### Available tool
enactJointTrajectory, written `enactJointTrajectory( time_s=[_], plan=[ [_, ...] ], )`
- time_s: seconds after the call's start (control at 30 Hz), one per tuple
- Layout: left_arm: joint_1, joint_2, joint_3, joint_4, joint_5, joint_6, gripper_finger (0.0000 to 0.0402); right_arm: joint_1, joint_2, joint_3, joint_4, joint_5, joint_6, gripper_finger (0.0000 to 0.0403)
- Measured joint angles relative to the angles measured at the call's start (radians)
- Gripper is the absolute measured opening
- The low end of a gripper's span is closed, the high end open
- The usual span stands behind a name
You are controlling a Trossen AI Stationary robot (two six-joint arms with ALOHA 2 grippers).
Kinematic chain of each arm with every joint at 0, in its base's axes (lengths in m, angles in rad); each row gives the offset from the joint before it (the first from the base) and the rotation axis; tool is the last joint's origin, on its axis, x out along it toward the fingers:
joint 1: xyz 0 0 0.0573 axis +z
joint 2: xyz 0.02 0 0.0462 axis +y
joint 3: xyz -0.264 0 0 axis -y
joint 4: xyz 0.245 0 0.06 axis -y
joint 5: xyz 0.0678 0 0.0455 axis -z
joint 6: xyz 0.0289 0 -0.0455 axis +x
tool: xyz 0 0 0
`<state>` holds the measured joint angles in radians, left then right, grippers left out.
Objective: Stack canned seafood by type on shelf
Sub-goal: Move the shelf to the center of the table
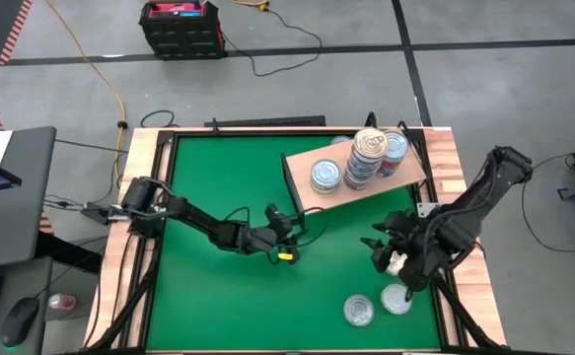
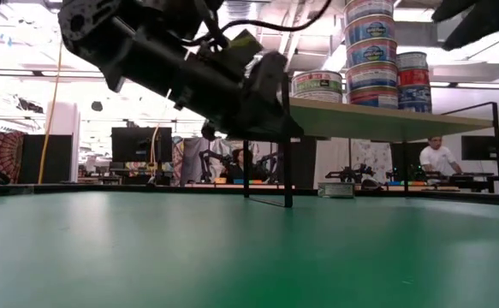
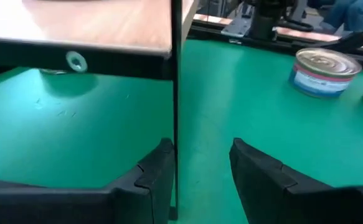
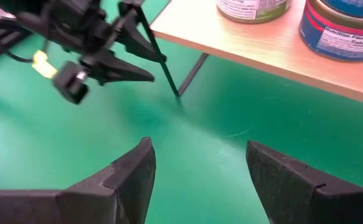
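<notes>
The shelf (image 1: 312, 197), a light-wood board on thin black legs, stands at the table's far right. On it are a tall stack of cans (image 1: 369, 158), a shorter stack (image 1: 395, 148) and a single can (image 1: 325, 176). Two more cans (image 1: 359, 312) (image 1: 396, 299) lie on the green table near its right front. My left gripper (image 1: 285, 240) is open and low at the shelf's near left corner, with a shelf leg (image 3: 176, 93) standing between its fingers. My right gripper (image 1: 394, 258) hangs open and empty above the table, in front of the shelf's near edge. My left gripper points about level toward the shelf, and the thin black leg (image 3: 175, 134) runs upright right beside the inner face of one finger (image 3: 159, 165). I cannot tell whether that finger touches the leg. Nothing else is between the fingers.
The wooden border (image 1: 139, 197) frames the green table, whose left half and near middle are bare mat. Cables and a black crate (image 1: 179, 25) lie on the floor beyond. In the low view, people sit in the room behind the table.
</notes>
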<state>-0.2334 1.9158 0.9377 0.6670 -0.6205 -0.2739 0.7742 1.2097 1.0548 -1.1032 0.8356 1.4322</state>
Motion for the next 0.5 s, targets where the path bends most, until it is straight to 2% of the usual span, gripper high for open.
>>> enactJointTrajectory(
  time_s=[0.13,0.27,0.37,0.5],
  plan=[
    [0.014,0.031,0.019,-0.001,-0.005,-0.003,0.0147,0.030,-0.032,0.001,-0.023,0.006,0.027,0.0276],
    [0.026,0.035,0.019,-0.002,-0.012,-0.001,0.0127,0.062,-0.067,0.001,-0.045,0.050,0.056,0.0276],
    [0.036,0.034,0.019,-0.002,-0.020,0.002,0.0093,0.080,-0.092,0.001,-0.043,0.057,0.060,0.0276],
    [0.050,0.034,0.020,-0.002,-0.011,0.001,0.0029,0.094,-0.106,0.001,-0.042,0.062,0.058,0.0276]
  ],
)
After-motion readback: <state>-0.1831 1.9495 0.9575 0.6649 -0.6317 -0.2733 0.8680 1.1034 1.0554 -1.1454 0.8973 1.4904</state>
